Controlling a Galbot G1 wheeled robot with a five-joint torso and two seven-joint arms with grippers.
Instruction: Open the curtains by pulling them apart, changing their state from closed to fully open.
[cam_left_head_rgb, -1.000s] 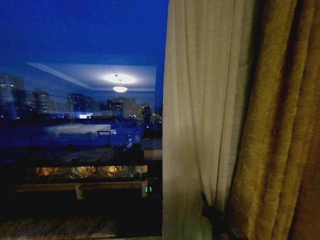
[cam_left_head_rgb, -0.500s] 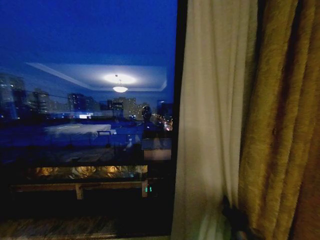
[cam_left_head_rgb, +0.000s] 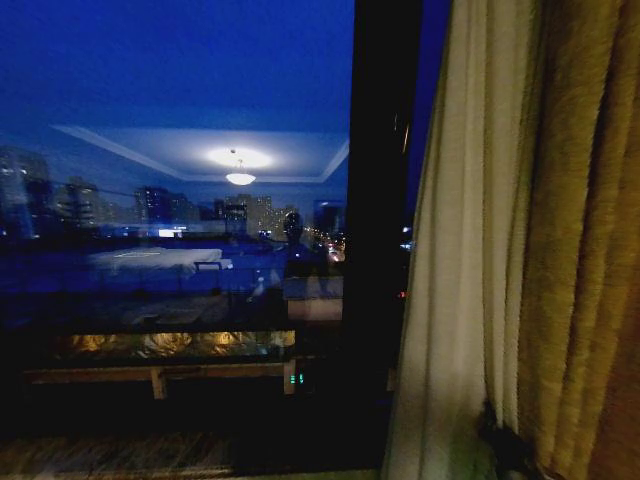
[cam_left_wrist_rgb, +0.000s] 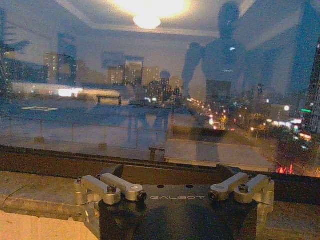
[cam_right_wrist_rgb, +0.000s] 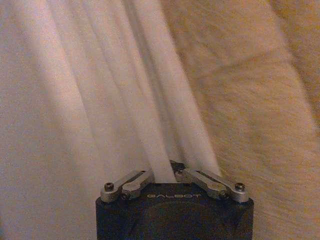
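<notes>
One sheer cream-white curtain (cam_left_head_rgb: 462, 250) hangs at the right of the head view, bunched in narrow pleats against the golden-brown drape (cam_left_head_rgb: 590, 250). Low on its folds sits my right gripper (cam_left_head_rgb: 503, 440), a dark shape at the seam between curtain and drape. In the right wrist view this gripper (cam_right_wrist_rgb: 169, 172) is shut on a bundle of curtain (cam_right_wrist_rgb: 80, 100) pleats, with the drape (cam_right_wrist_rgb: 250, 100) beside it. My left gripper (cam_left_wrist_rgb: 177, 192) stands open in front of the window glass, above the stone sill (cam_left_wrist_rgb: 35, 195), holding nothing.
The bare window glass (cam_left_head_rgb: 180, 200) fills the left and middle, showing a night skyline and the reflected ceiling lamp. A dark upright window frame (cam_left_head_rgb: 380, 220) stands just left of the curtain's edge. A low ledge (cam_left_head_rgb: 150, 375) runs along the bottom.
The curtain's free edge has slid to the right, carried by my right gripper, and the dark window frame behind it has come into sight. The left arm has not moved.
</notes>
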